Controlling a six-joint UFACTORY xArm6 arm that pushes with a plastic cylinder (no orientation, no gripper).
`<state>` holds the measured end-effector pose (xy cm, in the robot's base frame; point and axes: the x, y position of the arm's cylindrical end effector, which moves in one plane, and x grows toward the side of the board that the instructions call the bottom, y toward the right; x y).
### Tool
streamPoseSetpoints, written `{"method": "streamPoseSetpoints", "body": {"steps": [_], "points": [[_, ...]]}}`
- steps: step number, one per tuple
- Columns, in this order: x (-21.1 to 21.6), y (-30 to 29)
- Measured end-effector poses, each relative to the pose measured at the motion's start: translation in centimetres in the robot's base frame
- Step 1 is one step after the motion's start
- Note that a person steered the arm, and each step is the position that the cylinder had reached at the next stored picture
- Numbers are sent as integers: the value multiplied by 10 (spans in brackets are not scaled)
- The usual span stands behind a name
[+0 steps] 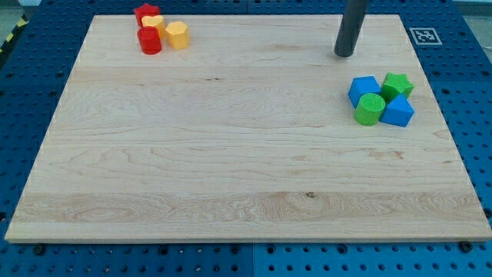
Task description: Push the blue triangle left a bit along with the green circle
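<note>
Board: pale wooden table top (231, 154) with visible grain, lying on a blue perforated metal base (473, 85).
Left cluster, four blocks touching: red star (144, 12), yellow block (153, 21) of unclear shape, red cylinder (149, 41), yellow hexagon (177, 35).
My tip (345, 55): end of a smooth dark rod, no fingers to show; near the right cluster, toward the view's top-left of it, touching nothing.
Right cluster, four blocks touching: blue cube (364, 89), green circle (370, 108) with ribbed top, green star (397, 85), blue triangle (398, 112) just right of the green circle.
Label: black-and-white square marker (423, 35), top right; no readable writing.
</note>
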<state>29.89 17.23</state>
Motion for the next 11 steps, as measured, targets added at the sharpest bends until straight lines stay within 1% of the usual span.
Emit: {"method": "streamPoseSetpoints", "body": {"steps": [1, 2, 3, 4, 5, 6, 7, 8, 9, 10, 11], "points": [[1, 49], [31, 110], [90, 144], [118, 150], [129, 142], [155, 96], [152, 74], [135, 74], [127, 73], [127, 71], [127, 50]]}}
